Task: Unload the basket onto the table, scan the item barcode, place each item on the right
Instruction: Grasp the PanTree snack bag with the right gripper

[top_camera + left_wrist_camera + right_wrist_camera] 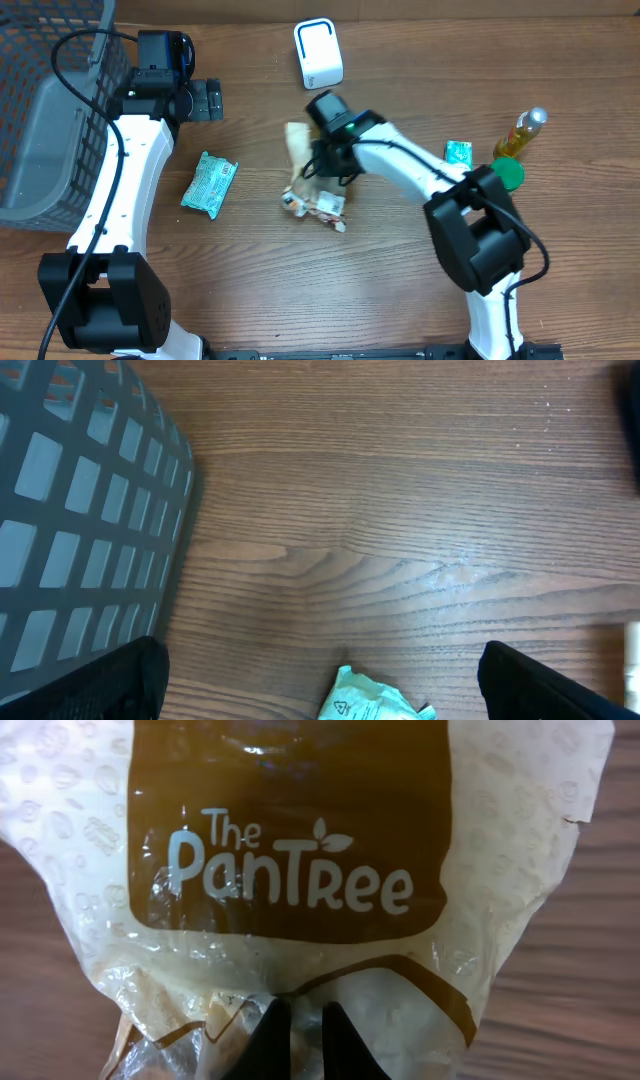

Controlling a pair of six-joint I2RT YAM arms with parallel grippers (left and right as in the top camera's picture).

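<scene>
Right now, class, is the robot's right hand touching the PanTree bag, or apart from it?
Touching. The right wrist view shows the right hand pinched shut on crinkled plastic of the PanTree bag.

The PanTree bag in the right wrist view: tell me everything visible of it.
The PanTree bag is crinkled, glossy plastic, cream with a faint pattern and a brown panel carrying pale lettering and a leaf mark. The right pincer is shut on a bunched fold at its edge. Wooden table shows behind it.
</scene>
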